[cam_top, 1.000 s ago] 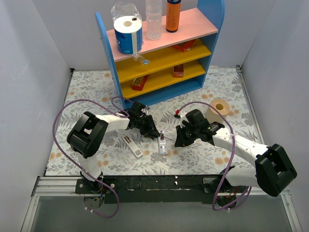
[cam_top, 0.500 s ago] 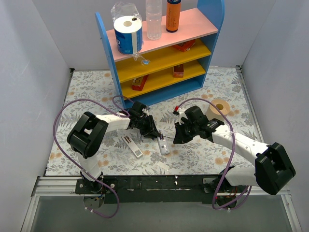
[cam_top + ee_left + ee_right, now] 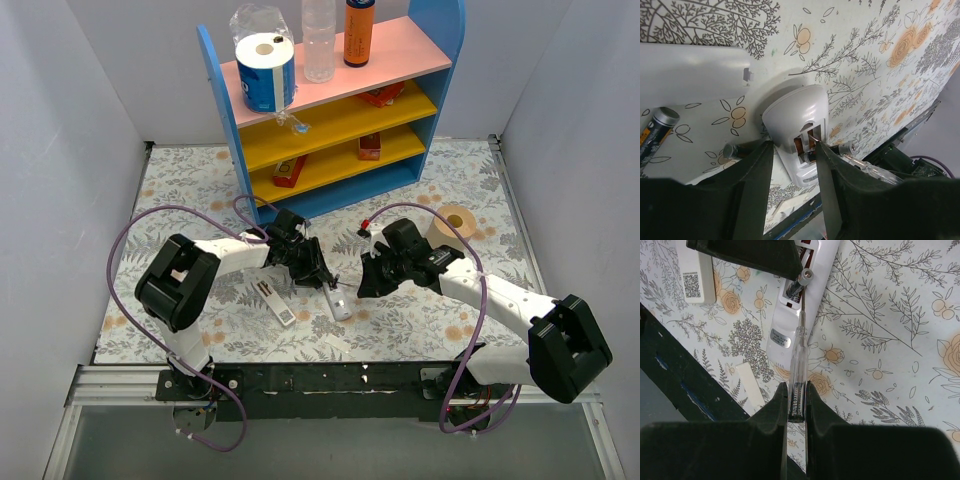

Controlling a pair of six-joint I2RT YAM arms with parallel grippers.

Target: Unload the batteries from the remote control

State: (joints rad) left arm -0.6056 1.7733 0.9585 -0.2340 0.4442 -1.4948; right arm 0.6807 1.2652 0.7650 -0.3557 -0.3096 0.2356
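**Stick point(image 3: 799, 335) tip now at the battery bay point(image 3: 804, 142)**

Over the last second my right arm has barely moved. The right claw point(image 3: 367, 283) still sits close to the remote point(image 3: 337, 303). The left arm has barely shifted, though the remote has tipped a little in its hold.

The left claw point(image 3: 794, 146) is closed part-way onto the remote's end, with one finger over the open battery bay. The right claw is pinched tight on the stick's clear handle, and the thin metal shaft reaches to the open bay.

One battery point(image 3: 801, 279) lies askew at the bay's mouth with its silver end showing, just beside the stick tip. I judge it levered loose but not yet clear of the remote. The other battery point(image 3: 655, 132) lies flat on the cloth point(image 3: 865, 60), off to one side of the remote and already out.

So the tool is where it can work, and I'd call the job about half done. Next I'd want a short pry while the left claw holds firm. The risks I see are the remote twisting in that hold or the freed cell rolling away.
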